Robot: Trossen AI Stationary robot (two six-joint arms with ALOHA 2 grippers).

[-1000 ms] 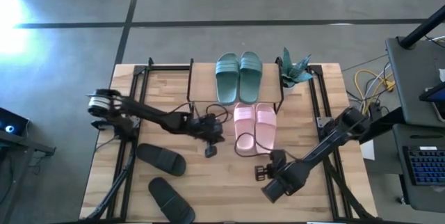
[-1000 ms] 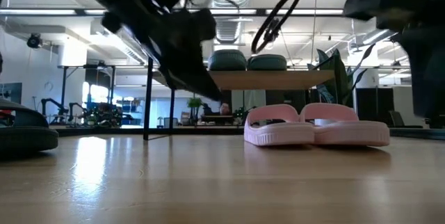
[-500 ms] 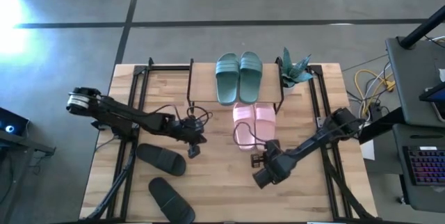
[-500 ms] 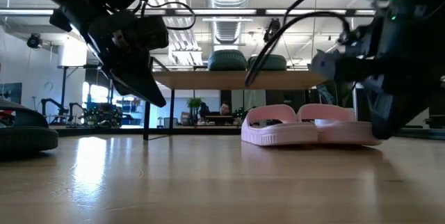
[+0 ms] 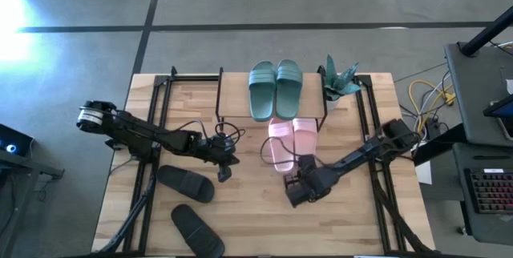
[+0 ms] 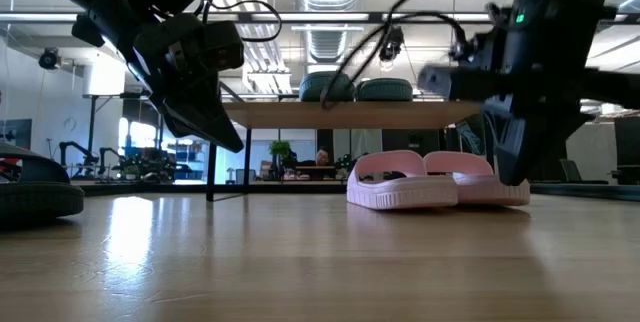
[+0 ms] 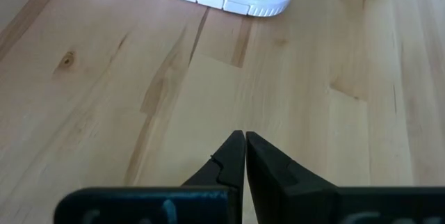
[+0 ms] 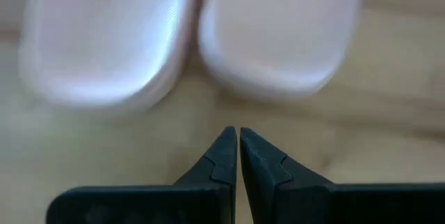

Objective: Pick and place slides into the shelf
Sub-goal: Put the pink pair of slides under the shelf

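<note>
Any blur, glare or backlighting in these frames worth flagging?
Right wrist view: the pink slides are smeared soft. Low view: both arms are backlit dark shapes against bright ceiling lights. High view: strong glare on the floor at upper left. Left wrist view: sharp wood grain.

Bare table (image 5: 248, 210) lies open ahead of the pink slides (image 5: 287, 142), which do not block the shelf (image 5: 232, 110) underside.

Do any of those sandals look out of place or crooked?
The two black sandals lie apart and slanted on the table, unlike the neat green pair on the shelf and the pink pair under it.
</note>
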